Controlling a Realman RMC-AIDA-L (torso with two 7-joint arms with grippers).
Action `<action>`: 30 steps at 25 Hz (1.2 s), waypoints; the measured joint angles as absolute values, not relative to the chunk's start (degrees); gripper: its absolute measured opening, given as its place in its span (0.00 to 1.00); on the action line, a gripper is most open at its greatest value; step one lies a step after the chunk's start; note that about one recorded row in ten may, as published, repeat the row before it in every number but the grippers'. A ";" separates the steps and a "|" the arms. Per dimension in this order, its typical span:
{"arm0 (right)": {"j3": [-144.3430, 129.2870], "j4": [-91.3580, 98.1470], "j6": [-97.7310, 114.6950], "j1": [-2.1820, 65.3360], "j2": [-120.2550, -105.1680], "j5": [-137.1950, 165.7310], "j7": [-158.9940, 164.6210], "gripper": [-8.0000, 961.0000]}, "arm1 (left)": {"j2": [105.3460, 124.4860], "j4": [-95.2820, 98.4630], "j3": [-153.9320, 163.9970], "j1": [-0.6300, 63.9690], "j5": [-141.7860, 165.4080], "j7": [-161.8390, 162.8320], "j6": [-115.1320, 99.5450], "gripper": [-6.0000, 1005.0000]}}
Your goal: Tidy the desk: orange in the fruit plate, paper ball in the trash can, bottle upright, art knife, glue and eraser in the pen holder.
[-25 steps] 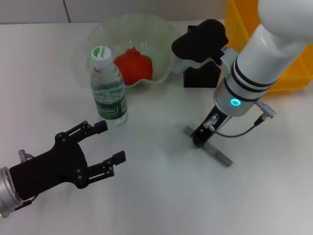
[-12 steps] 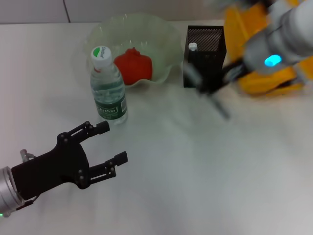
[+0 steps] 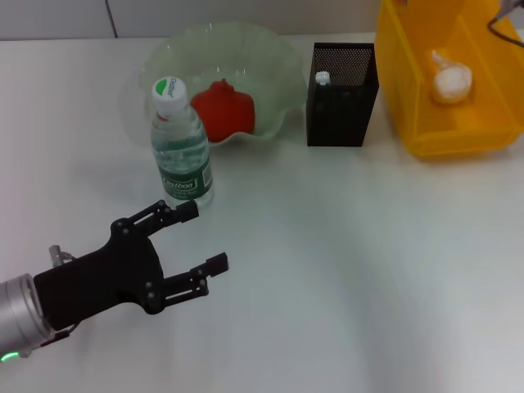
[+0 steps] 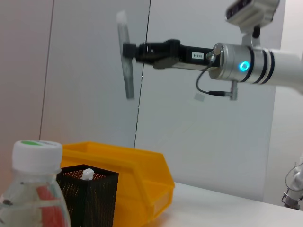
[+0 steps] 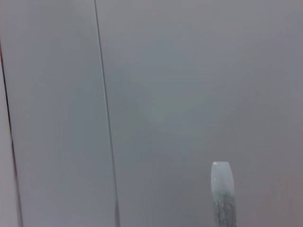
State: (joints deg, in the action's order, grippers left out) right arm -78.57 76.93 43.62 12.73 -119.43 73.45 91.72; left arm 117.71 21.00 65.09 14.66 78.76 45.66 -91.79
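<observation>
Art knife point(image 4: 125, 56) upright in right hand point(image 4: 130, 49), high above pen holder point(image 4: 87, 189)

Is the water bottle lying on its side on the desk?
No, the water bottle stands upright on the desk, cap up, beside the fruit plate.

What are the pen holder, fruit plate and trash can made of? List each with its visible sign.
Pen holder: looks like black metal mesh, going by its fine perforated walls.
Fruit plate: probably glass or clear plastic; translucent, pale green, wavy rim.
Trash can: likely moulded plastic; opaque glossy yellow walls.
</observation>
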 joint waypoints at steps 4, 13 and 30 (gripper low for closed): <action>-78.11 56.03 54.36 17.17 -119.41 50.92 63.30 0.15 | 117.83 21.01 65.47 15.23 78.75 45.86 -91.73 0.82; -74.41 23.33 61.70 33.59 -118.95 44.39 47.36 0.14 | 117.86 20.67 65.57 15.94 78.75 46.05 -91.73 0.82; -74.38 21.86 62.15 31.03 -119.59 43.41 42.71 0.30 | 117.95 20.98 66.09 16.12 78.75 46.06 -91.68 0.82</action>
State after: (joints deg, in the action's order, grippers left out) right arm -74.38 21.86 62.15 31.03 -119.59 43.41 42.71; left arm 117.95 20.98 66.09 16.12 78.75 46.06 -91.68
